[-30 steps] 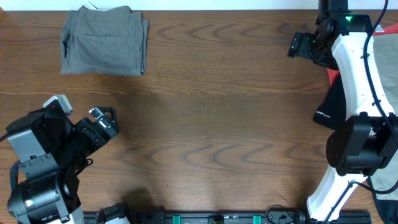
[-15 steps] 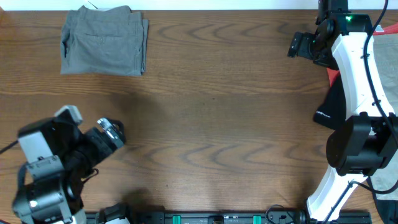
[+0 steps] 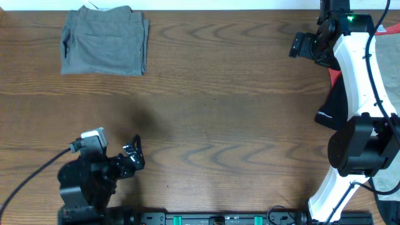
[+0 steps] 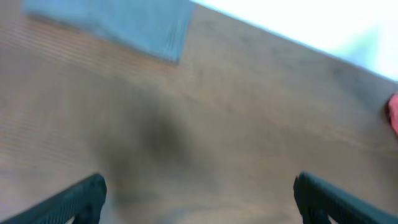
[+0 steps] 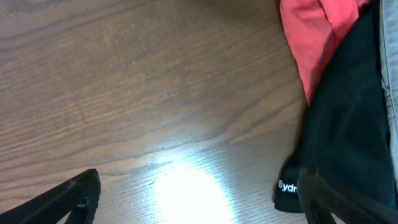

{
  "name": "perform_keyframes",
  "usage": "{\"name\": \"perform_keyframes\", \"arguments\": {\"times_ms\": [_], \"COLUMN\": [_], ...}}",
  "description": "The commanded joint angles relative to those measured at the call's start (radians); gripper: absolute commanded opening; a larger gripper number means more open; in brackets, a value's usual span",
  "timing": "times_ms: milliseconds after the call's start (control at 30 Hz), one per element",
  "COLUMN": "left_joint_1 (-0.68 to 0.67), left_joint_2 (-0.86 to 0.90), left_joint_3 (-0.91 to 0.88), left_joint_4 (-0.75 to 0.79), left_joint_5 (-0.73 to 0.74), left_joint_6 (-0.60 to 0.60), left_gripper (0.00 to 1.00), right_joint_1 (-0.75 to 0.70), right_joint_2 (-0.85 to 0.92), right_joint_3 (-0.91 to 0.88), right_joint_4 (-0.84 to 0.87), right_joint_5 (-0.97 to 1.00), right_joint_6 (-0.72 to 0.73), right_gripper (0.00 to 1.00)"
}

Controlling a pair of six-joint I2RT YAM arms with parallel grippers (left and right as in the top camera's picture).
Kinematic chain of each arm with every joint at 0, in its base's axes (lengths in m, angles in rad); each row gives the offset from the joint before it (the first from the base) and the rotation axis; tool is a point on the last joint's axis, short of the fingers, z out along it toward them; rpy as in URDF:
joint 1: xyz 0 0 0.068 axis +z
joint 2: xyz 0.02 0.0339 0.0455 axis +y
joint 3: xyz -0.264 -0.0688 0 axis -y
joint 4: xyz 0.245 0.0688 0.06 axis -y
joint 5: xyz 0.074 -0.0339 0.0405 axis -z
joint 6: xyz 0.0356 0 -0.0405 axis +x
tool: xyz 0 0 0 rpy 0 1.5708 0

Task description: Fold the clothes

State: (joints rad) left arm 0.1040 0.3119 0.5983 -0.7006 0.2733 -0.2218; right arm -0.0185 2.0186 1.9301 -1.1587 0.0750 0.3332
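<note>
The grey shorts [image 3: 105, 41] lie folded flat. My left gripper [image 3: 132, 155] hangs well apart on their near side, jaws spread, empty. My right gripper [image 3: 300, 45], far right of the shorts, is likewise spread and empty beside the black garment [image 5: 348, 124] and red garment [image 5: 311, 37]. Step in hand, I judge: fetching the next garment; requirement: pinch its edge and drag it clear
</note>
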Motion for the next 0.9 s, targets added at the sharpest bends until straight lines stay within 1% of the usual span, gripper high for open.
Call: {"name": "perform_keyframes", "arguments": {"times_ms": [0, 233, 300, 367, 467, 700, 800, 867], "left_joint_1": [-0.016, -0.071, -0.076, -0.075, -0.076, -0.075, -0.075, -0.074], "left_joint_2": [-0.089, -0.217, -0.236, -0.252, -0.276, -0.311, -0.311, -0.311], "left_joint_3": [-0.104, -0.36, -0.411, -0.455, -0.51, -0.566, -0.596, -0.595], "left_joint_4": [0.09, 0.426, 0.483, 0.53, 0.588, 0.64, 0.698, 0.706], "left_joint_5": [-0.016, -0.017, -0.017, -0.018, -0.058, -0.181, -0.208, -0.216], "left_joint_6": [0.032, 0.031, 0.031, 0.031, 0.031, 0.031, 0.031, 0.032], "left_gripper": [0.98, 0.98, 0.98, 0.98, 0.98, 0.98, 0.98, 0.98], "right_joint_1": [-0.006, -0.006, -0.006, -0.006, -0.006, -0.006, -0.006, -0.006], "right_joint_2": [-0.003, -0.003, -0.003, -0.003, -0.003, -0.003, -0.003, -0.003], "right_joint_3": [-0.004, -0.004, -0.004, -0.004, -0.004, -0.004, -0.004, -0.004], "right_joint_4": [-0.001, -0.001, -0.001, -0.001, -0.001, -0.001, -0.001, -0.001], "right_joint_5": [0.0, 0.0, 0.0, 0.0, 0.0, 0.0, 0.0, 0.0], "right_joint_6": [0.014, 0.014, 0.014, 0.014, 0.014, 0.014, 0.014, 0.014], "right_gripper": [0.99, 0.99, 0.99, 0.99, 0.99, 0.99, 0.99, 0.99]}}
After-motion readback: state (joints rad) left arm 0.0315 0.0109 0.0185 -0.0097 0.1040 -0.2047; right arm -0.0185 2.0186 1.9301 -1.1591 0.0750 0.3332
